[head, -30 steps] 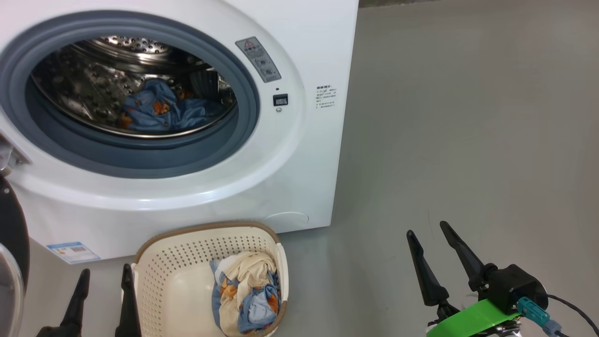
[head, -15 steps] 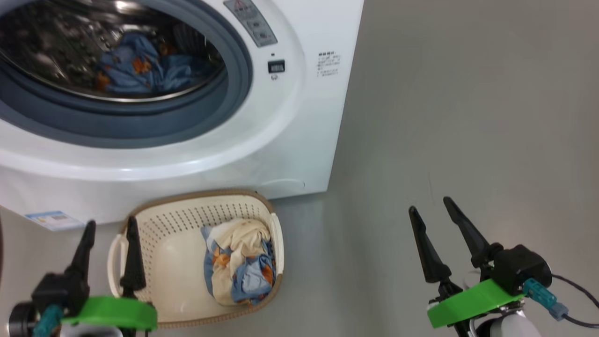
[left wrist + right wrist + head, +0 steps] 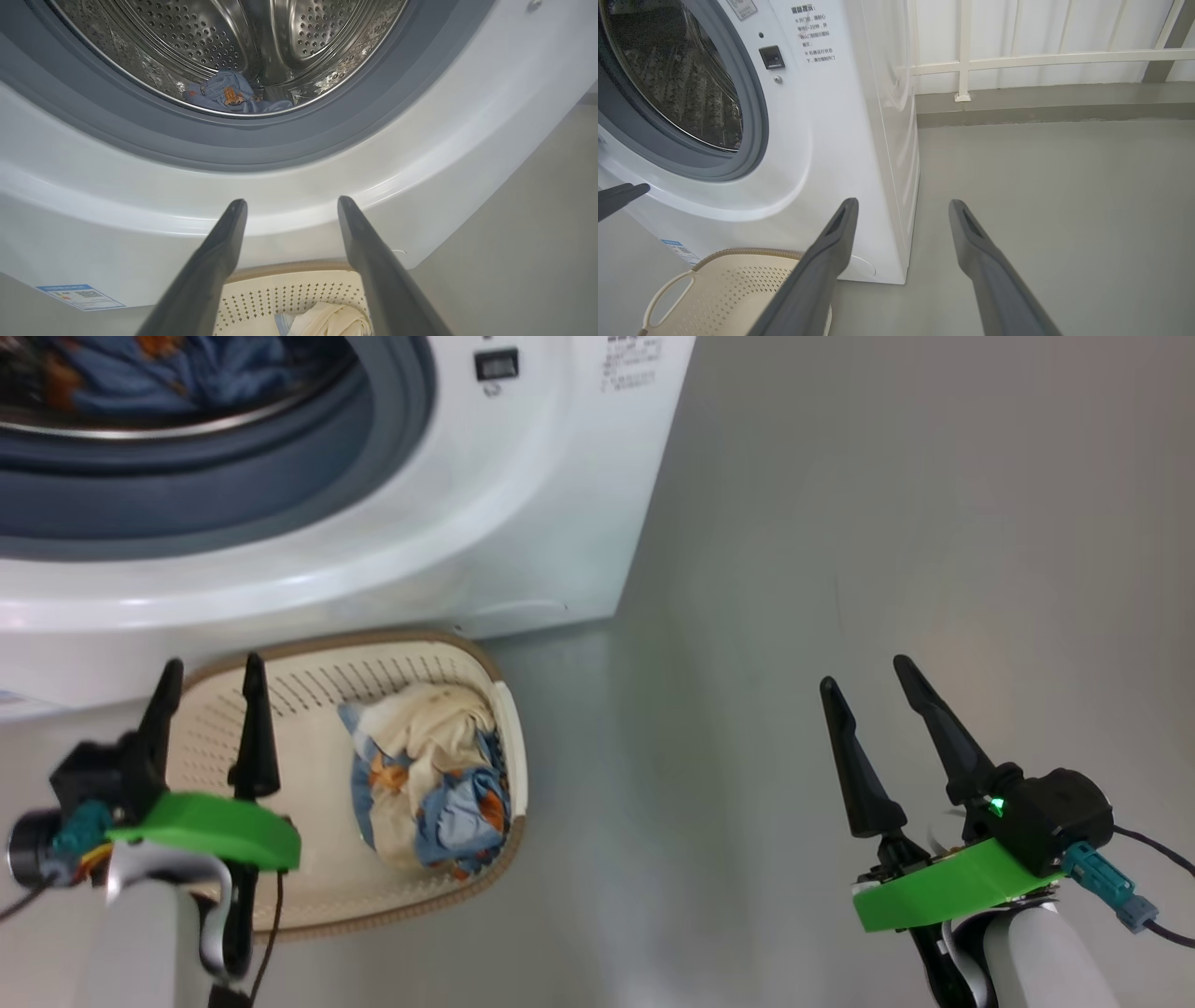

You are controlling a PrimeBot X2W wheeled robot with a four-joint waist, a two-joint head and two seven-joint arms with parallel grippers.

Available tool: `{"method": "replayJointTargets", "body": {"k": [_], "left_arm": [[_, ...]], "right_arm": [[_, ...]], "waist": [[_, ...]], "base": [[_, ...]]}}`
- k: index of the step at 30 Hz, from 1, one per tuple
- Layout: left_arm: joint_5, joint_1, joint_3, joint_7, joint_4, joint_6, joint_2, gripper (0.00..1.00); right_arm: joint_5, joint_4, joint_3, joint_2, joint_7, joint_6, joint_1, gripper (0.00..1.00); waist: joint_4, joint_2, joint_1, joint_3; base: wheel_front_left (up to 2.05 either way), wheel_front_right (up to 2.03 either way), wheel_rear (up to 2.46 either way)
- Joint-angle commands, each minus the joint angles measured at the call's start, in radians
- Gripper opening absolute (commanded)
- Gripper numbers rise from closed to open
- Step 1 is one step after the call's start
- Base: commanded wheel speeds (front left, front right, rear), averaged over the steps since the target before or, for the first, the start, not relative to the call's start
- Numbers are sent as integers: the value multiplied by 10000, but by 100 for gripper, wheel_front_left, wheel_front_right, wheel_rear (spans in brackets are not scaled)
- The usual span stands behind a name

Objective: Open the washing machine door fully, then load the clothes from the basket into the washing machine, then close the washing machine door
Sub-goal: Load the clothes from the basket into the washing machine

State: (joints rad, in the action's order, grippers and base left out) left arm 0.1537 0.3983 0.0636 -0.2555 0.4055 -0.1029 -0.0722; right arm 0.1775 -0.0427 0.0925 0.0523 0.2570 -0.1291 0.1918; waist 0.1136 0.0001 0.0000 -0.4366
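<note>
Laundry is in two lots. One bundle of blue fabric with orange print (image 3: 224,91) lies at the bottom of the steel drum (image 3: 196,37) of the washing machine (image 3: 523,504), whose mouth stands uncovered. The other bundle, cream and blue clothes (image 3: 425,784), is heaped against the right end of the basket (image 3: 411,639). The basket stands on the grey floor (image 3: 840,523), just beside the lower front edge of the washing machine.

The head view's top edge cuts off most of the drum mouth and grey-blue gasket (image 3: 280,495). The basket's left end is hidden behind the left arm's green collar. The print on the blue label sticker (image 3: 79,296) is too small to read.

The left gripper (image 3: 213,663) hangs over the basket's left end, fingers well apart and empty, pointing at the washer front. The right gripper (image 3: 864,672) is well apart from the basket on the right. It sits over bare floor, its fingers likewise spread and holding nothing. A white railing (image 3: 1017,58) stands behind it.
</note>
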Motion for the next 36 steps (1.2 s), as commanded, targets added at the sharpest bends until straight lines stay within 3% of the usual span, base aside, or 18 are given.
{"method": "replayJointTargets", "body": {"k": [1, 21, 36], "left_arm": [[-21, 302, 230, -63, -26, -32, -315, 100], [204, 3482, -898, -63, 4700, -268, -633, 100], [1756, 4600, -2531, 133, 6786, -276, -600, 100]], "right_arm": [[-42, 286, 214, -19, 48, -16, 193, 100], [-108, 767, 100, -20, 48, -16, 773, 100], [-44, 876, 141, -20, 48, -16, 979, 100]], "waist": [[403, -1, 0, -821], [724, -1, 0, -3498], [773, -1, 0, -4305]], "base": [[0, 0, 0], [0, 0, 0], [0, 0, 0]]}}
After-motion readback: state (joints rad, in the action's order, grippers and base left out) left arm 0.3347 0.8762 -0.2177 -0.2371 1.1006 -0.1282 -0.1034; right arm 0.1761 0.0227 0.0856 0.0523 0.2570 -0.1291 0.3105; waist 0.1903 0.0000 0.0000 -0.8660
